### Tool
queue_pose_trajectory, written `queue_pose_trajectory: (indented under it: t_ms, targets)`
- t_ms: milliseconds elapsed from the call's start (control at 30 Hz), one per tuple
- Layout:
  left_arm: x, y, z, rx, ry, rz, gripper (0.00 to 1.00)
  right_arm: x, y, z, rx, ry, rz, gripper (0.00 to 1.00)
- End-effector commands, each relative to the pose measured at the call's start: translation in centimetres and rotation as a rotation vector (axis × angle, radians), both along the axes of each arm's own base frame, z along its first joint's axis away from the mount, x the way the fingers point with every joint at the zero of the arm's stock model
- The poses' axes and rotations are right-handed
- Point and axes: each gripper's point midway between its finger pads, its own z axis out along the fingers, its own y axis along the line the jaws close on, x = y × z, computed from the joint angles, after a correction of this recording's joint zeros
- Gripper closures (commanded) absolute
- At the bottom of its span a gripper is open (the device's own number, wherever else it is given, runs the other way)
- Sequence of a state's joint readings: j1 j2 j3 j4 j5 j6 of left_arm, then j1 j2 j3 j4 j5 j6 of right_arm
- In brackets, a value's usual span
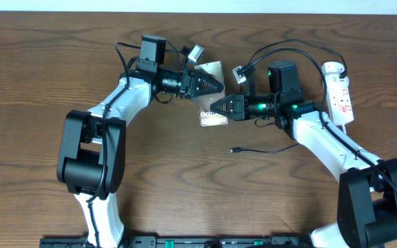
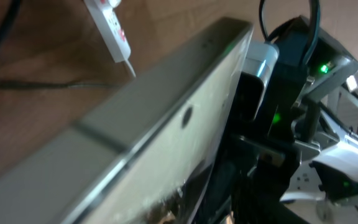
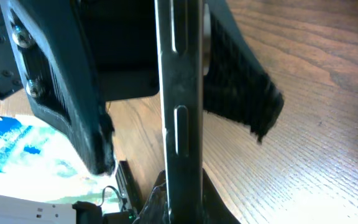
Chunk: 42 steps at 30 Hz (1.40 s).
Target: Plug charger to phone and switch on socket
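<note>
The bronze-brown phone (image 1: 209, 118) with white "Galaxy" lettering is held tilted off the table by my right gripper. My left gripper (image 1: 209, 84) is part open at its far end. My right gripper (image 1: 220, 107) is shut on its near right edge. In the left wrist view the phone (image 2: 166, 130) fills the frame edge-on. In the right wrist view its dark edge (image 3: 179, 106) stands upright between my jaws. The charger (image 1: 257, 149), a thin black cable, lies on the table below the right gripper with its tip (image 1: 234, 149) free. The white socket (image 1: 340, 93) lies at the far right and also shows in the left wrist view (image 2: 110, 25).
Black camera cables (image 1: 274, 52) loop near the right arm. The left gripper's black body (image 3: 67, 87) sits close beside the phone in the right wrist view. The wooden table (image 1: 47, 55) stretches left and toward the front.
</note>
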<state>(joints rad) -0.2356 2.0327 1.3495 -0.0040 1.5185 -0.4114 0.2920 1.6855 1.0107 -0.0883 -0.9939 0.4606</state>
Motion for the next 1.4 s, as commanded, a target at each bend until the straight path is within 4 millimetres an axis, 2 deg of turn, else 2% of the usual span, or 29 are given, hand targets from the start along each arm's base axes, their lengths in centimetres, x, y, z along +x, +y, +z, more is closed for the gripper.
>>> queue_pose_trajectory:
  t_ms: [0,200,367,500,633,900,1067,1200,1367]
  targets:
    - [-0.2,-0.3,2.3,-0.033,0.056,-0.038,0.47,0.0,0.5,0.8,0.005,-0.003,-0.002,0.99]
    - [0.3,-0.5,6.0,-0.063,-0.028,-0.034,0.48,1.7,0.8,2.5,0.054,-0.042,-0.058,0.99]
    - [-0.3,-0.3,10.1,-0.091,-0.118,-0.035,0.48,3.1,1.0,4.9,0.125,-0.109,-0.088,0.99]
    - [-1.0,-0.1,11.9,-0.101,-0.157,-0.036,0.49,4.0,0.6,6.3,0.164,-0.149,-0.107,0.99]
    - [-1.5,0.0,13.0,-0.107,-0.183,-0.037,0.54,4.7,-0.2,6.9,0.185,-0.151,-0.131,0.99]
    - [-1.6,0.0,13.4,-0.111,-0.201,-0.037,0.54,5.3,-1.1,9.6,0.273,-0.177,-0.137,0.99]
    - [-1.4,-0.1,13.9,-0.122,-0.251,-0.025,0.55,5.5,-1.2,9.8,0.278,-0.175,-0.147,0.99]
    - [-0.8,-0.1,13.9,-0.12,-0.252,0.007,0.7,5.3,-1.0,9.7,0.279,-0.172,-0.138,0.99]
    - [-0.5,-0.2,13.9,-0.118,-0.254,0.03,0.73,4.9,-0.8,9.8,0.283,-0.166,-0.117,0.99]
